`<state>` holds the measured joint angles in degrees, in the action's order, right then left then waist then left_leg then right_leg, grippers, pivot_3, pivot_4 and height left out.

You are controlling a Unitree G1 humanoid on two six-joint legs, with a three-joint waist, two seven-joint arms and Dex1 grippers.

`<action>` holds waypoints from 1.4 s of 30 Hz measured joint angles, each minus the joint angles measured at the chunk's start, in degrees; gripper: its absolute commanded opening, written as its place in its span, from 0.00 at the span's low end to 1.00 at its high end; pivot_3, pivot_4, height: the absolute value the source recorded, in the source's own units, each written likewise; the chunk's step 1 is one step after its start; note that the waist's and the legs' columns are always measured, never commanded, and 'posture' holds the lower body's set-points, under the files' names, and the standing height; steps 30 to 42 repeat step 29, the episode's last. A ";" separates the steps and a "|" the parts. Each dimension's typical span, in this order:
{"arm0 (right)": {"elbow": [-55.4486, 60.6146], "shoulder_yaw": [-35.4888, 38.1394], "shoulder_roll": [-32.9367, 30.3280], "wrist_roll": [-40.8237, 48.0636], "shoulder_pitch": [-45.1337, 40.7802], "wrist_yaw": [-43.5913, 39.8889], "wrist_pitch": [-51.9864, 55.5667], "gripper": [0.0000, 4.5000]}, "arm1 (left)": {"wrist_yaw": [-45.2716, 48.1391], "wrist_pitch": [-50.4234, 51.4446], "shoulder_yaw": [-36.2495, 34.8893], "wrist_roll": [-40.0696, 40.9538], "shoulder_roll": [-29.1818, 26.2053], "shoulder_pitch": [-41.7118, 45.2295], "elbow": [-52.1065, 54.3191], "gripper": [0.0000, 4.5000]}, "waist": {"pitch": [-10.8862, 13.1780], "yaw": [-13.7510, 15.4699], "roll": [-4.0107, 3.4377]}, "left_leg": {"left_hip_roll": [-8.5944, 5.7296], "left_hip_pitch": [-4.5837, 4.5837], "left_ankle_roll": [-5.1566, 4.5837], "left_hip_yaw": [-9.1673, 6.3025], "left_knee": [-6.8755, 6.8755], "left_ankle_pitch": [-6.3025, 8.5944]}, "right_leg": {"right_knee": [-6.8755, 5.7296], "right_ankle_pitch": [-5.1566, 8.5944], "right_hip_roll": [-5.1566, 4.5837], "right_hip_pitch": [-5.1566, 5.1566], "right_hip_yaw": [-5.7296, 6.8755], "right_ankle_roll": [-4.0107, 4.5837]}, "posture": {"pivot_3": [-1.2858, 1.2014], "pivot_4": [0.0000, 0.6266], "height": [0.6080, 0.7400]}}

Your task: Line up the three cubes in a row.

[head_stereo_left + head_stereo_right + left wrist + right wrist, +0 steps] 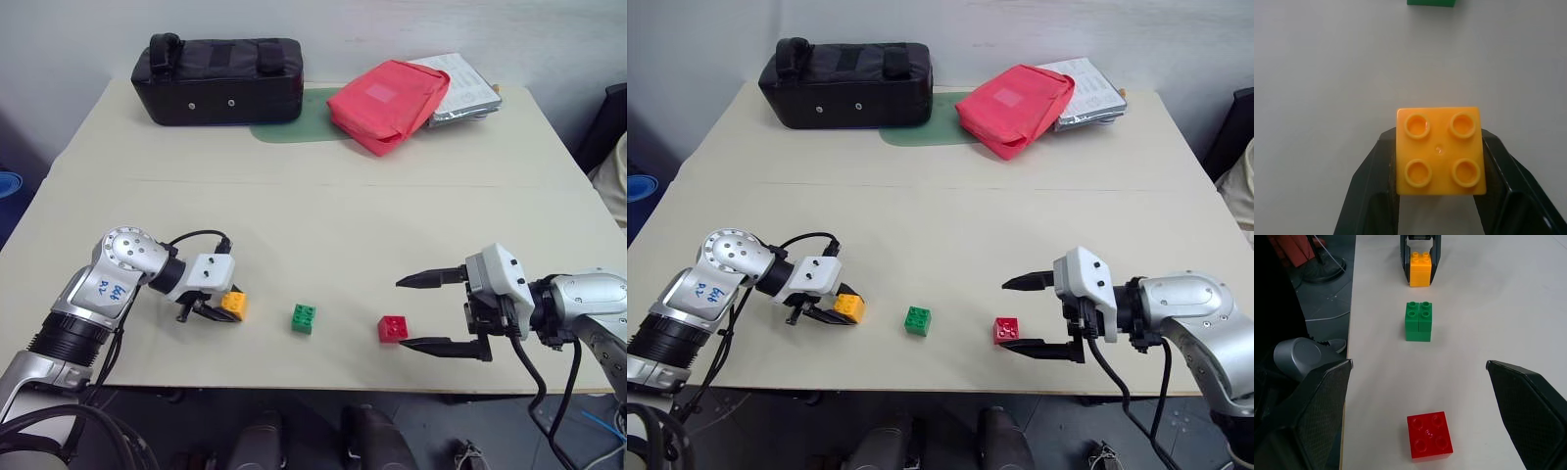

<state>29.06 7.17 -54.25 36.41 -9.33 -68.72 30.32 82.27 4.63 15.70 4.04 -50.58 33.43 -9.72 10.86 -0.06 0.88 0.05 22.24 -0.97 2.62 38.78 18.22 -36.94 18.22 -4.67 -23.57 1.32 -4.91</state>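
The orange-yellow cube (233, 304) rests on the table near its front edge, with my left gripper (220, 311) shut on it; the black fingers (1376, 176) press on two opposite sides. The green cube (304, 318) stands free a short way to its right. Further right is the red cube (393, 328), just in front of the fingertips of my right gripper (402, 312), which is open wide and touches nothing. In the right wrist view the red cube (1429, 434), green cube (1418, 320) and orange-yellow cube (1420, 268) lie roughly along one line.
A black bag (217, 78) sits at the back left of the cream table (343, 215). A red pouch (387, 103) lies on a silver packet (470, 98) at the back right, with a green mat (294, 127) between the bag and the pouch. The table's front edge runs just below the cubes.
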 measured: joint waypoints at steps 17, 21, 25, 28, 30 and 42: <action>-1.40 6.22 -4.12 -1.60 7.76 -4.22 -3.02 1.00 | 2.40 5.41 -12.26 10.43 -7.32 -9.52 6.97 0.99 | 0.00 -0.06 0.00 | 0.08 0.01 0.01 -0.03 0.09 0.07 | 0.07 0.00 -0.01 0.03 0.01 0.00 | 0.52 0.24 1.00; -4.02 14.81 -6.49 -1.62 15.36 -9.66 -4.92 1.00 | 3.72 8.30 -21.79 15.44 -15.43 -15.88 9.32 0.99 | 0.00 -0.12 0.00 | 0.08 -0.10 -0.11 -0.03 0.03 0.16 | 0.14 0.01 -0.02 0.11 -0.01 0.01 | 0.52 0.24 1.00; -8.41 21.21 -7.86 -2.04 18.32 -13.80 -7.04 1.00 | 3.73 11.36 -28.01 18.56 -20.48 -18.35 9.35 0.99 | 0.00 -0.13 -0.01 | 0.08 -0.16 -0.28 -0.02 0.05 0.26 | 0.20 0.01 -0.05 0.18 -0.02 0.01 | 0.52 0.24 1.00; -10.53 23.12 -8.16 -2.08 18.53 -14.82 -7.90 1.00 | 3.72 13.60 -30.37 21.08 -21.48 -18.75 9.75 0.99 | 0.00 -0.07 -0.01 | 0.08 -0.17 -0.27 -0.03 0.04 0.26 | 0.19 0.01 -0.07 0.17 -0.01 0.02 | 0.52 0.24 1.00; -11.10 23.15 -8.16 -2.04 18.43 -14.84 -7.87 1.00 | 3.70 14.20 -30.78 21.80 -21.51 -18.71 9.76 0.99 | 0.00 -0.12 -0.01 | 0.08 -0.17 -0.26 -0.03 0.04 0.27 | 0.19 0.01 -0.07 0.16 -0.02 0.02 | 0.52 0.24 1.00; -11.10 23.15 -8.16 -2.04 18.43 -14.84 -7.87 1.00 | 3.70 14.20 -30.78 21.80 -21.51 -18.71 9.76 0.99 | 0.00 -0.12 -0.01 | 0.08 -0.17 -0.26 -0.03 0.04 0.27 | 0.19 0.01 -0.07 0.16 -0.02 0.02 | 0.52 0.24 1.00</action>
